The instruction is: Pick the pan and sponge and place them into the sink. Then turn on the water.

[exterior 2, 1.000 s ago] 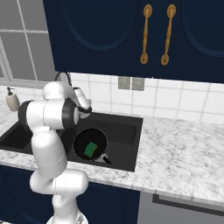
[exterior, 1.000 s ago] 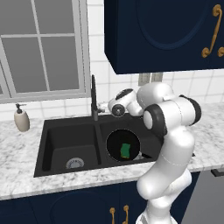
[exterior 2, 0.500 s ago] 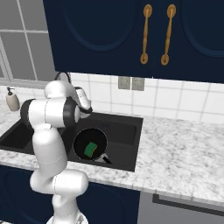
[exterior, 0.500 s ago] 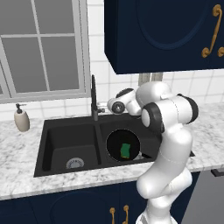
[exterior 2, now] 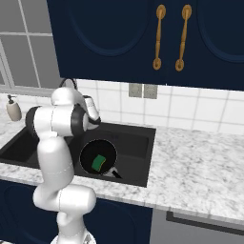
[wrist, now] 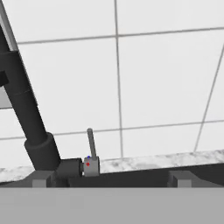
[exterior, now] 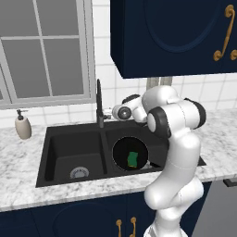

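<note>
The arm [exterior: 178, 152] is glossy white all over, built of fat rounded segments like stacked capsules, and it takes up the right half of the left base picture. Where one segment meets the next there is a dark, nearly black band or round cap; the biggest of these (a white disc rimmed in black) sits near the centre of that picture. In the right base picture the same white shell [exterior 2: 55, 157] fills the left side, with a dark ring around the shoulder-like joint at upper left. No cables or screws can be made out on it.
</note>
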